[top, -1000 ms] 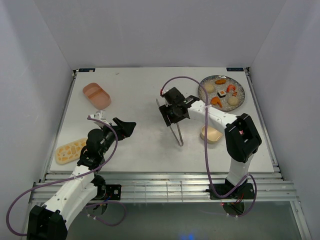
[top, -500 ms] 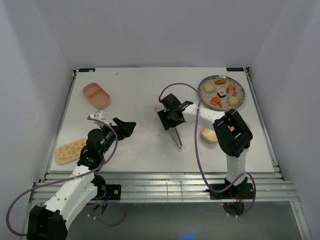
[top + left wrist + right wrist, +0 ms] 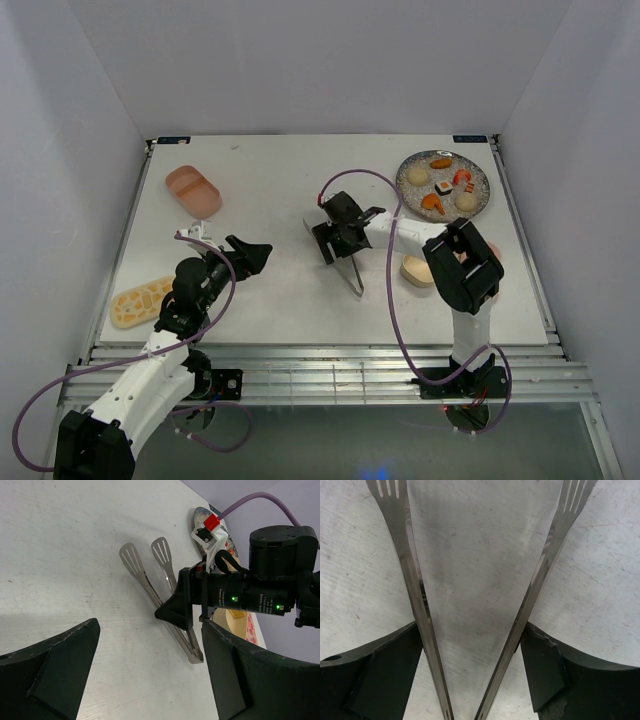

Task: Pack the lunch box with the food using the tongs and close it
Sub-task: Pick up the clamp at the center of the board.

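tongs (image 3: pixel 412 580) flat on table (image 3: pixel 480 555), both arms — inside wide right gripper (image 3: pixel 471 630)

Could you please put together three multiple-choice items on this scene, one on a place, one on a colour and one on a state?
1. Where on the table do the tongs lie?
A. at the near left corner
B. around the middle, under the right hand
C. against the back wall

2. What colour is the tray at the far left?
A. blue
B. pink
C. green

3. How is the left hand?
A. shut on a lid
B. shut on the tongs
C. open and empty

Answers:
1 B: in its wrist view, the right hand's fingers flank the tongs on the bare surface.
2 B: the top view shows it pink.
3 C: its fingers stand wide apart, holding nothing.
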You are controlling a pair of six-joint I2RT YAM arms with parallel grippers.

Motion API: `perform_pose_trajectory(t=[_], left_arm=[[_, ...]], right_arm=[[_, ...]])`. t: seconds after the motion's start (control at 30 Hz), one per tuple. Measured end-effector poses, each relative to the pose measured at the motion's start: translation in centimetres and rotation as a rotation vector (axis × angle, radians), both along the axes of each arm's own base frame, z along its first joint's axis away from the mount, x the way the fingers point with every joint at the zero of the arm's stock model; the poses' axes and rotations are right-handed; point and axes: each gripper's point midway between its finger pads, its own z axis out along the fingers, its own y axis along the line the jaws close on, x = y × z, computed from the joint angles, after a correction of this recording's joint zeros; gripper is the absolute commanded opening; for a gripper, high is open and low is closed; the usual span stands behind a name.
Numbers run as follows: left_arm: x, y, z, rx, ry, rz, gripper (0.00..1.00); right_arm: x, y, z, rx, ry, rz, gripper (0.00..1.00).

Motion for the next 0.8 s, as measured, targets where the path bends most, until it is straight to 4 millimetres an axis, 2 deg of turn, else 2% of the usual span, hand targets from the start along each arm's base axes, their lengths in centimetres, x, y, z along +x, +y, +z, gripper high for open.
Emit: perform_pose_trajectory(t=[0.17,0.53,0.8], left_arm=[[0.0,0.0,0.0,0.0,0.0,0.0,0.93],[0.0,0.0,0.0,0.0,0.0,0.0,0.93],[0.0,0.0,0.1,-0.001,-0.002,0.0,0.93]], right_arm=[[-0.4,0.0,0.0,0.013,-0.01,0.007,0.88],[-1.7,-1.1,-0.1,0.004,-0.021,0.002,0.88],[-2.4,-1.0,-0.1,-0.034,-0.033,-0.005,0.87]])
